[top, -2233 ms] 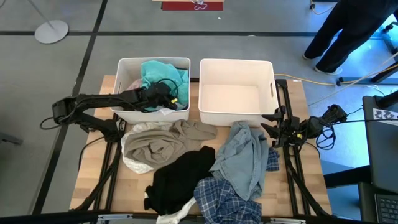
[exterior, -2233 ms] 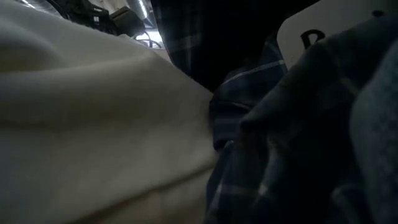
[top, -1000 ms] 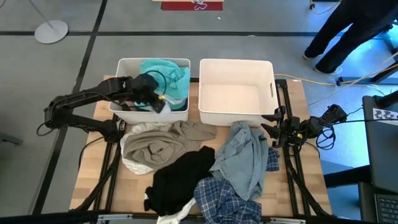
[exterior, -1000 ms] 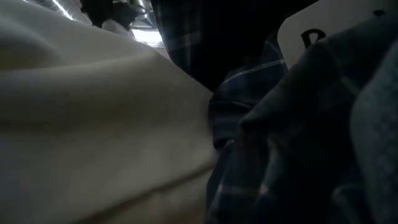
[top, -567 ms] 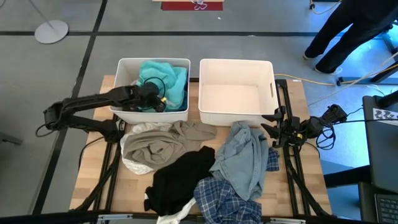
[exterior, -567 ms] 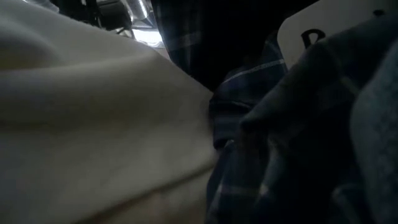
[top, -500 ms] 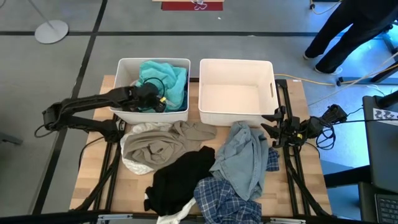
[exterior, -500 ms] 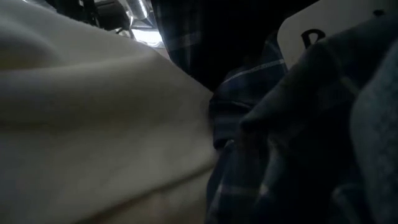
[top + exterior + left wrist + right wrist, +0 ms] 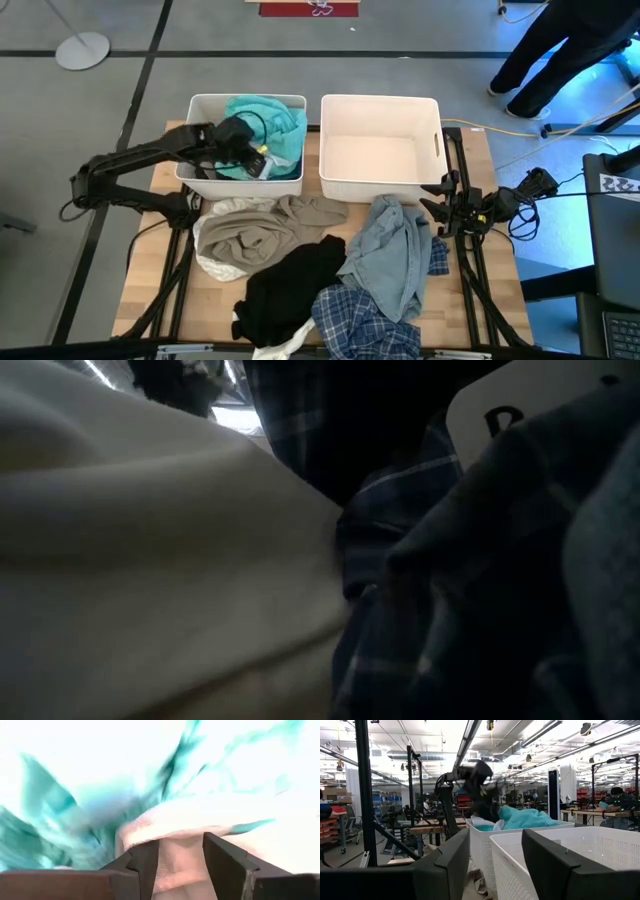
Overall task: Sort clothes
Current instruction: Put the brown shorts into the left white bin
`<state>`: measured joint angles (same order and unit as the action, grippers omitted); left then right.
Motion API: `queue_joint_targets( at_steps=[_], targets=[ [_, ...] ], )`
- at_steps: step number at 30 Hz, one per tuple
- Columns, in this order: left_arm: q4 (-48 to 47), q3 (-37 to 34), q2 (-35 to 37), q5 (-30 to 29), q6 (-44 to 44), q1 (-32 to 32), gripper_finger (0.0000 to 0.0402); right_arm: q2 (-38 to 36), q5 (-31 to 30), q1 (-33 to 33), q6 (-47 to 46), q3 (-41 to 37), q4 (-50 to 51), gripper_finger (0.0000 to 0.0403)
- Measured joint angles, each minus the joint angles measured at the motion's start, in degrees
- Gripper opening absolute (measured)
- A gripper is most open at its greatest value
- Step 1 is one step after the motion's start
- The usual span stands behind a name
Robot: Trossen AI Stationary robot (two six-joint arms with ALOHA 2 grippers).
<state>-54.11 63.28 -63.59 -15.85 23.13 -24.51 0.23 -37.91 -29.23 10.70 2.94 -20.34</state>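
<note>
From above, the left claw [image 9: 255, 160] is over the left white bin [image 9: 196, 181] at the table's [image 9: 160, 290] far left edge, above a teal garment [image 9: 270, 122] heaped in that bin; the right bin [image 9: 380, 182] beside it holds nothing visible. The right claw [image 9: 432, 197] waits at the table's right edge, just off the right bin's near corner. On the near half of the table lie a beige garment [image 9: 240, 235], a black one [image 9: 290, 290], a light blue denim piece [image 9: 395, 255] and a blue plaid shirt [image 9: 360, 325], overlapping in one pile. At table height, a cream cloth [image 9: 150, 580] fills the left and the plaid shirt [image 9: 400, 560] the right. The left wrist view shows that claw's fingers [image 9: 227, 865] parted with pale pinkish-white cloth [image 9: 180, 865] between them, teal fabric [image 9: 75, 815] beyond; whether they pinch it, I cannot tell. The right wrist view shows its fingers [image 9: 555, 865] standing apart around nothing, looking over both bins toward the teal heap [image 9: 525, 817] and the left arm [image 9: 475, 780].
</note>
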Motion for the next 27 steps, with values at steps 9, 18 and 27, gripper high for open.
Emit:
queue_joint_targets(
  at_steps=[9,18,27],
  targets=[
    [-1.2,13.0,1.2,-0.8,-1.5,6.1,0.0145,0.0,0.0,0.0,-0.2,0.0,0.2,0.0182],
    [7.0,13.0,-1.9,-1.3,-0.5,27.5,0.0145,0.0,0.0,0.0,-0.2,0.0,0.3,0.0182],
    [0.6,13.0,-9.2,-3.6,6.4,46.5,0.0145,0.0,0.0,0.0,-0.7,0.0,0.7,0.0182]
  ],
)
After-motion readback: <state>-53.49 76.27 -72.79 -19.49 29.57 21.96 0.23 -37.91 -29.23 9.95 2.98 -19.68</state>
